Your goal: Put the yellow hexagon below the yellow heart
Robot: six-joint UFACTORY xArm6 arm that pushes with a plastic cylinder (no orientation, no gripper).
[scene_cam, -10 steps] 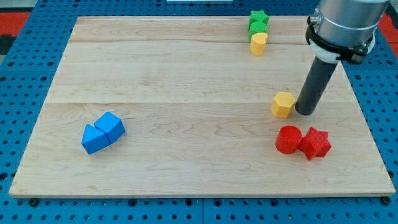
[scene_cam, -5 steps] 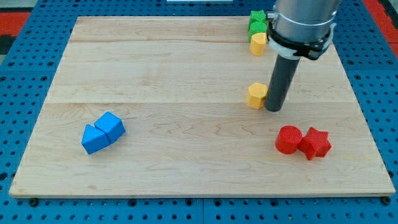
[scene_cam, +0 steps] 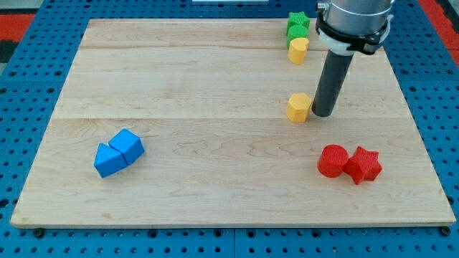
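Yellow hexagon [scene_cam: 298,107], 1 item, mid-board, roughly under but well apart from yellow heart [scene_cam: 298,50] at the view's top; my tip [scene_cam: 322,113], a bare rod without jaws, touching its right side; step: positioning; next, likely push it upward.

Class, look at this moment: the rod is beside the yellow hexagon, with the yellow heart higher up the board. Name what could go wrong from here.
1. My tip sits at the yellow hexagon's right side, so more pushing could send it left, out from under the yellow heart.
2. An upward push carried too far might knock the hexagon into the heart and the green blocks touching it near the board's top edge.
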